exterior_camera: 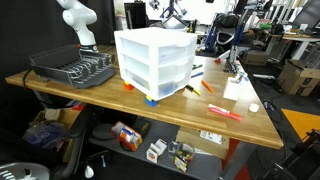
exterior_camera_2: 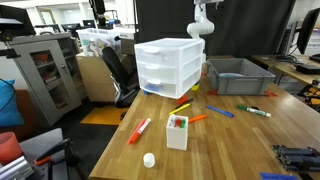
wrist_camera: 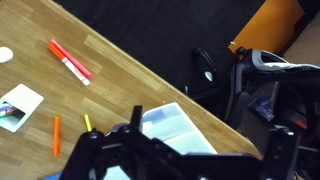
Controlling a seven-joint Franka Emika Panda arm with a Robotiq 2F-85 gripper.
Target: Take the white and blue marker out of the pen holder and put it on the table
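Several markers point(exterior_camera_2: 139, 131) on table point(exterior_camera_2: 235, 140) | pen holder point(exterior_camera_2: 177, 135) print too small | hand point(wrist_camera: 150, 145) blurred, width: cannot tell

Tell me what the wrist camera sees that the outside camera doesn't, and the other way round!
Only the wrist view shows the gripper close up, dark and blurry, looking down from above. Only an exterior view shows the white robot arm and the black dish rack. Both show the white drawers, the red marker and the wooden table.

Drawer unit point(exterior_camera_2: 163, 67) on table point(exterior_camera_2: 240, 140), pen holder point(exterior_camera_2: 177, 132) nearby (markers point(exterior_camera_2: 140, 130) around)
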